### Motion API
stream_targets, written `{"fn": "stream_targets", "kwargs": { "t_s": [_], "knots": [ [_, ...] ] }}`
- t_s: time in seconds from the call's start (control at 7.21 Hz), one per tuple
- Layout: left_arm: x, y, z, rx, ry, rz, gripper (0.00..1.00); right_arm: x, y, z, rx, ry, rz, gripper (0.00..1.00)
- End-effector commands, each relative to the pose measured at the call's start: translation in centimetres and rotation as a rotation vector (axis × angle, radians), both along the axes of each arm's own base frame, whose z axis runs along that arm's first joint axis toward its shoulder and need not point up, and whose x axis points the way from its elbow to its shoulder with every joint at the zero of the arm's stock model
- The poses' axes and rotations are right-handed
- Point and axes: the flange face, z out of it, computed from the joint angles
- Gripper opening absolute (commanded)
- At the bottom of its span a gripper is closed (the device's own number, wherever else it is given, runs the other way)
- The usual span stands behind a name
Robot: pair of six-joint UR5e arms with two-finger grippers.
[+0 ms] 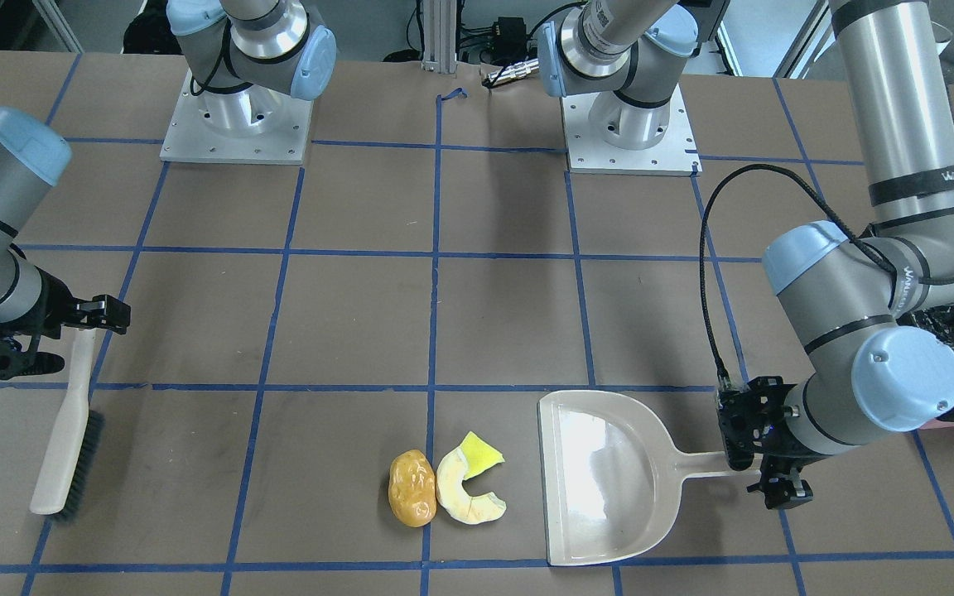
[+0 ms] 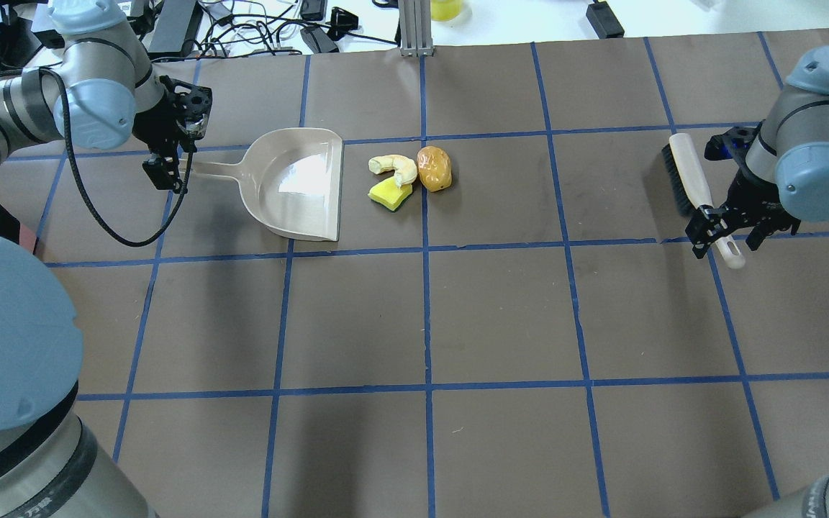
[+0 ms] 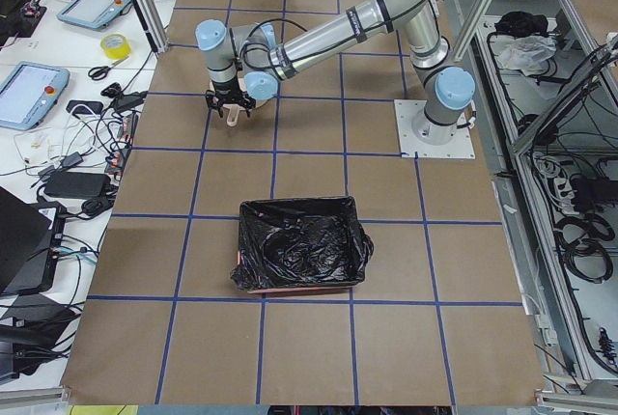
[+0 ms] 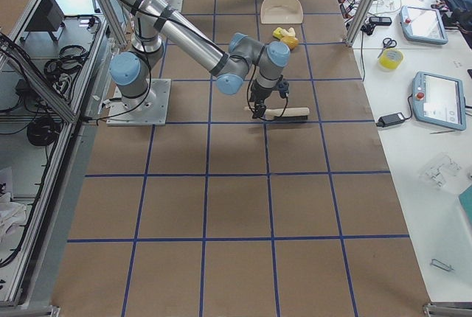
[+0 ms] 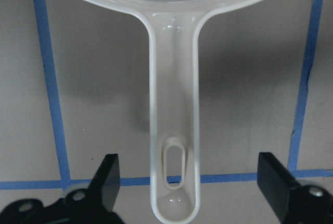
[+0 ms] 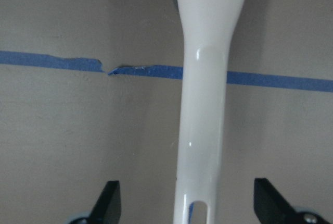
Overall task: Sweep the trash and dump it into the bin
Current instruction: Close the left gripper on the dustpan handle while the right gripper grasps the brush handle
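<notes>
Trash (image 2: 404,175) was just sitting clustered on the bench (image 2: 458,324) beside the open lip of the dustpan (image 2: 299,187), well apart from the bin (image 3: 299,205), while I had the left tool (image 5: 191,179) gaping around its handle and the right tool (image 6: 191,203) gaping around the brush (image 2: 688,176) handle.

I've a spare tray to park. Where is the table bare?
Bare: the wide stretch between the trash and the brush, and the rows from those to the arm bases. Crowded: trash beside the dustpan's mouth; left gripper and right gripper, open, straddle the handles.
</notes>
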Motion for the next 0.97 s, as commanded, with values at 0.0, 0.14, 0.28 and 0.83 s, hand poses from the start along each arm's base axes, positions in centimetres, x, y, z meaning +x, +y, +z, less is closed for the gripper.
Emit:
{"fn": "stream_targets", "kwargs": {
  "t_s": [0.0, 0.14, 0.28, 0.83],
  "knots": [
    [-0.1, 0.1, -1.0, 0.015, 0.007, 0.002, 0.93, -1.0, 0.6, -0.2, 0.032, -0.015, -0.021, 0.44],
    [-0.2, 0.0, -1.3, 0.019, 0.009, 0.0, 0.82, -1.1, 0.6, -0.2, 0.034, -0.015, -0.027, 0.38],
    [-0.6, 0.0, -1.3, 0.023, 0.002, -0.009, 0.74, -1.1, 0.5, -0.2, 0.031, -0.015, -0.03, 0.37],
    [-1.4, -0.2, -0.4, 0.007, -0.006, -0.022, 0.33, -1.2, 0.3, 0.3, 0.022, -0.011, -0.032, 0.26]
  ]
}}
